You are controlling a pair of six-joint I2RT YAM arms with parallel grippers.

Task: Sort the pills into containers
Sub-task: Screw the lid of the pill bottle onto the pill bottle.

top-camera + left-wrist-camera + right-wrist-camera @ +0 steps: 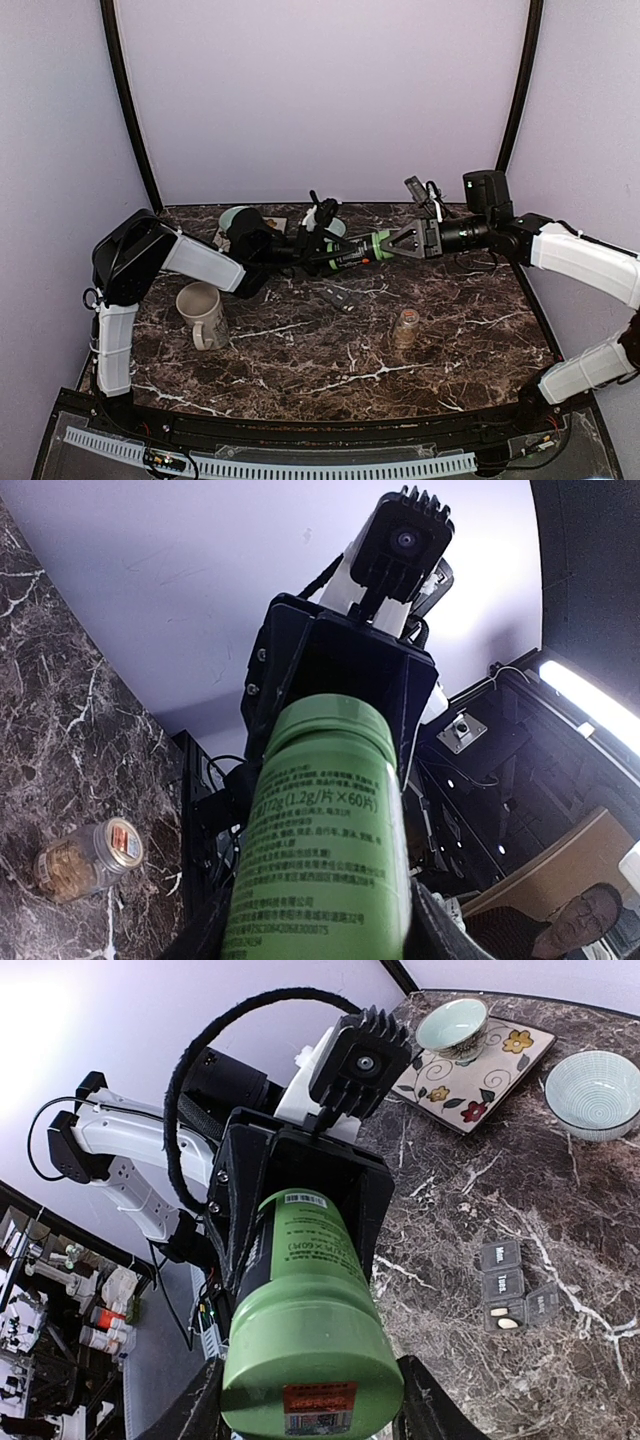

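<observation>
My left jaws held the green plastic pill bottle by its body, right jaws on its cap; probably light, stiff, slick.

Soft, even light. Left wrist view: a strip light glares right of the bottle. Right wrist view: white washout upper left of it.

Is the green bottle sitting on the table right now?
No, the left end effector and right end effector hold the green bottle horizontally above the table.
</observation>
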